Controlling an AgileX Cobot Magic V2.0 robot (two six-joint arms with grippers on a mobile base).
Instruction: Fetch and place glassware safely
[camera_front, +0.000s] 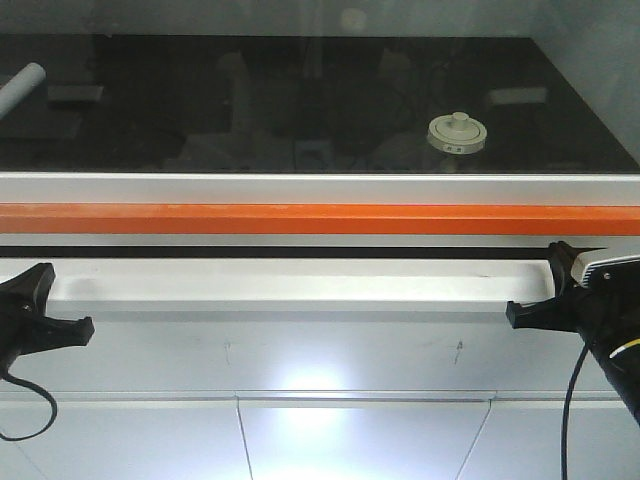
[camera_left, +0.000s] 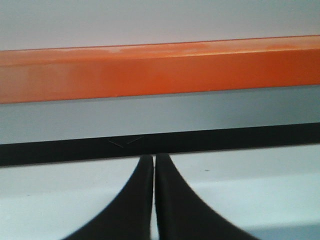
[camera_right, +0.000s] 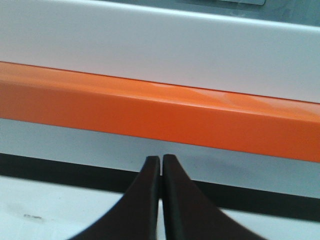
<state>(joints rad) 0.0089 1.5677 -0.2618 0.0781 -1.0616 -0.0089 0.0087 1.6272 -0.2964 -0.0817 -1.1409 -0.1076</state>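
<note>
Well, start at your far left in the front view: a white cylinder (camera_front: 22, 85) lies tilted at the back left edge of the black surface (camera_front: 250, 110). Below it, your left gripper (camera_left: 153, 156) sits low at the frame's left edge. Its wrist view shows the two black fingers (camera_left: 135, 200) pressed together along their length, with nothing between them. The tips point at the dark strip under the orange bar (camera_front: 320, 218), over the white ledge (camera_front: 300, 285).

That bar runs the full width of the front view, and the ledge lies just below it, between your two arms.

Moving right, the glass jar (camera_front: 457, 133) stands upright on the black surface beyond the bar, right of centre. Its cream lid is on and the knob is up. It is well apart from both grippers and nearer the right one.

At the far right, your right gripper (camera_right: 161, 157) rests at the ledge's right end. Its fingers are also closed tip to tip, holding nothing and facing the orange bar. A black cable (camera_front: 570, 400) hangs down below it.
</note>
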